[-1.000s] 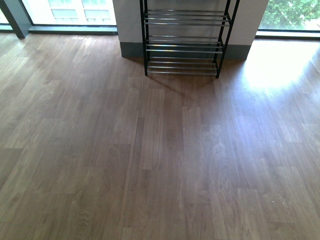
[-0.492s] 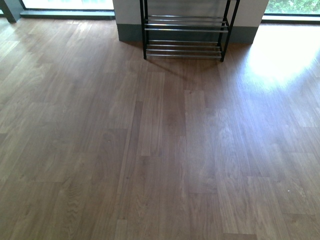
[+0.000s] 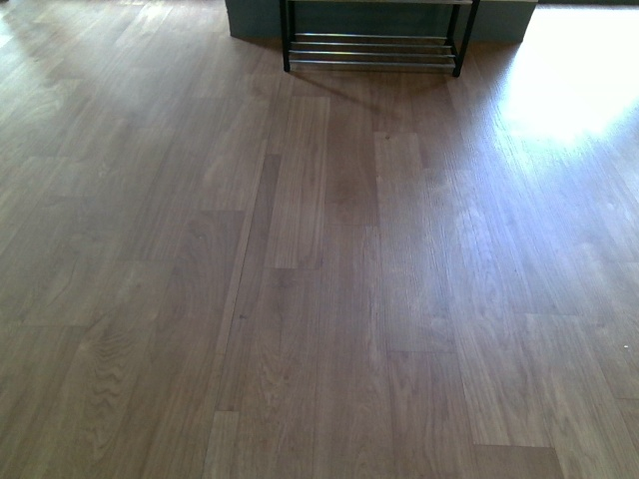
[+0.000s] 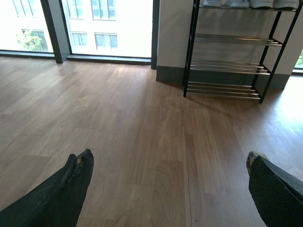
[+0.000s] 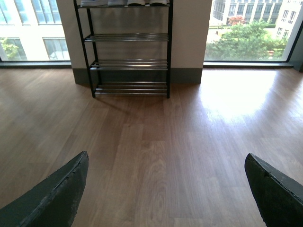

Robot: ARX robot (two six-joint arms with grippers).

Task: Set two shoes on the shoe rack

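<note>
Shoes (image 4: 248,3) sit along the top tier of the shoe rack (image 5: 130,49) against the far wall, while both the left gripper (image 4: 168,187) and right gripper (image 5: 165,189) hang spread and empty, so any bump against the frame could knock them off.

The shoe rack (image 3: 371,45) and shoes (image 4: 248,3) are cut off by picture edges.

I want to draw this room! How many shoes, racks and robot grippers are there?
Shoes: 4, on the top shelf, partly cut off
Shoe rack: 1
Grippers: 2, left gripper and right gripper
Total: 7
</note>
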